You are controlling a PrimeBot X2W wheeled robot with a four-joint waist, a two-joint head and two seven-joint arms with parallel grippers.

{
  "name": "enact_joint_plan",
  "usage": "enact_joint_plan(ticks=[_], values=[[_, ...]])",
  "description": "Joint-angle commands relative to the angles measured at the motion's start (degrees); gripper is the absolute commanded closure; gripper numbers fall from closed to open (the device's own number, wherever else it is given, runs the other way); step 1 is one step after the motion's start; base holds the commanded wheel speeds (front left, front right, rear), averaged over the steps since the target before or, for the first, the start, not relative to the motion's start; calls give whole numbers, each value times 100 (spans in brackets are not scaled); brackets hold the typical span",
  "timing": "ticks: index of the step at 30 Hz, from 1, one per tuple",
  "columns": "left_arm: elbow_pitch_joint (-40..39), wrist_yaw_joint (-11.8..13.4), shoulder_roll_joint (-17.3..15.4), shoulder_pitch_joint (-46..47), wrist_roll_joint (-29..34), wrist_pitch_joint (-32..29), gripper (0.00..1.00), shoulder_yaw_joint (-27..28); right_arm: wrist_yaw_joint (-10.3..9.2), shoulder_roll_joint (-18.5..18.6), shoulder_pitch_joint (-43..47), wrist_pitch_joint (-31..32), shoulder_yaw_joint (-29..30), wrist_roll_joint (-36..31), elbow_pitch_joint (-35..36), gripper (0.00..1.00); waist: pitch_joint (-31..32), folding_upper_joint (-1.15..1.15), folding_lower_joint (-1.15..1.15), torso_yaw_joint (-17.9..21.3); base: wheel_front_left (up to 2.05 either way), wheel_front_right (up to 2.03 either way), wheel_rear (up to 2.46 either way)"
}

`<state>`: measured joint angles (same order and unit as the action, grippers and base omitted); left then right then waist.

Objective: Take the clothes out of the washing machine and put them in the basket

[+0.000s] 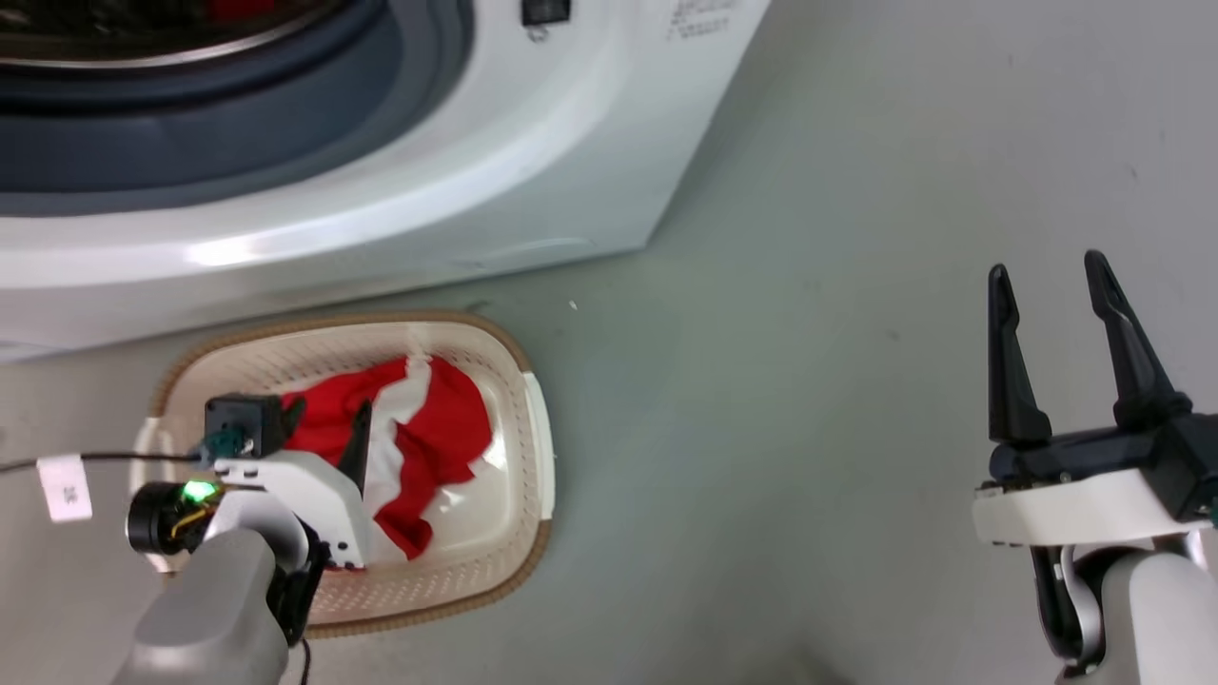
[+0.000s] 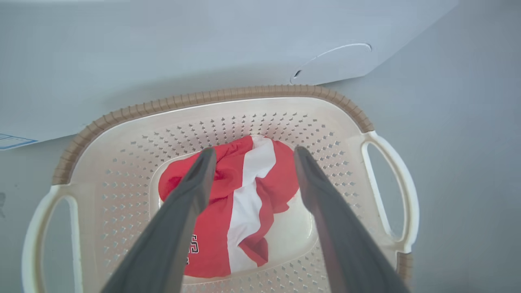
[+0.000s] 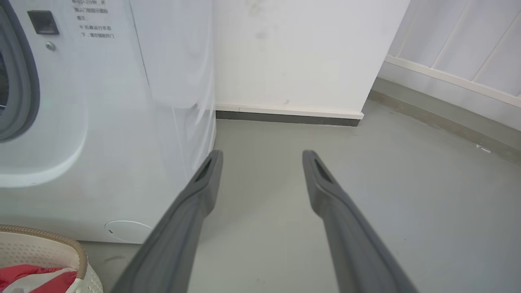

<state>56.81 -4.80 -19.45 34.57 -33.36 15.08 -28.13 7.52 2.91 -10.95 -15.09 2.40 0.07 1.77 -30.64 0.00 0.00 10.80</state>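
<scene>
Down on the floor (image 1: 809, 381), close before the washer (image 1: 476, 190), sits the basket (image 1: 314, 360). The clothes (image 1: 438, 428) lie crumpled on its bottom, red with a white stripe, with some dark lettering (image 2: 194, 244) showing in the left wrist view. Over the basket hangs the left claw (image 1: 331, 409), its fingers (image 2: 179, 215) pointing down at the heap and spread wide to either side of it. Nothing is pinched between them, though I cannot tell whether the tips brush the fabric. Well apart, over bare floor to the basket's right, is the right claw (image 1: 1047, 266), also wide and empty.

The main haul looks done: this garment is out of the machine and inside the basket, with none of it draped over the rim (image 2: 228, 94). One thing may be left. Through the porthole (image 1: 238, 124), at the head view's top edge, a small patch of red (image 1: 252, 9) shows within the drum (image 1: 143, 52). It could be another piece, but too little is in view to say. If it is, one more reach in is due; if not, the left arm only needs lifting clear.
</scene>
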Motion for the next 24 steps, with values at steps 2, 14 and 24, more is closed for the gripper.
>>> enact_joint_plan(ticks=[2, 14, 24], values=[[-403, -14, -26, -296, 166, 14, 0, 249, -6, -6, 84, -12, 39, -59, -48, 0, 489, 0, 0, -277, 0, 0, 0], [-2682, 68, 213, -1597, 1079, 13, 0, 1600, -6, -7, 290, -12, 51, -69, -244, 0, 1237, 0, 0, -497, 0, 0, 0], [-4470, -76, 1091, -2654, 1822, 13, 0, 2766, -6, -7, 430, -11, -24, -3, -355, 0, 1726, 0, 0, -514, 0, 0, 0]])
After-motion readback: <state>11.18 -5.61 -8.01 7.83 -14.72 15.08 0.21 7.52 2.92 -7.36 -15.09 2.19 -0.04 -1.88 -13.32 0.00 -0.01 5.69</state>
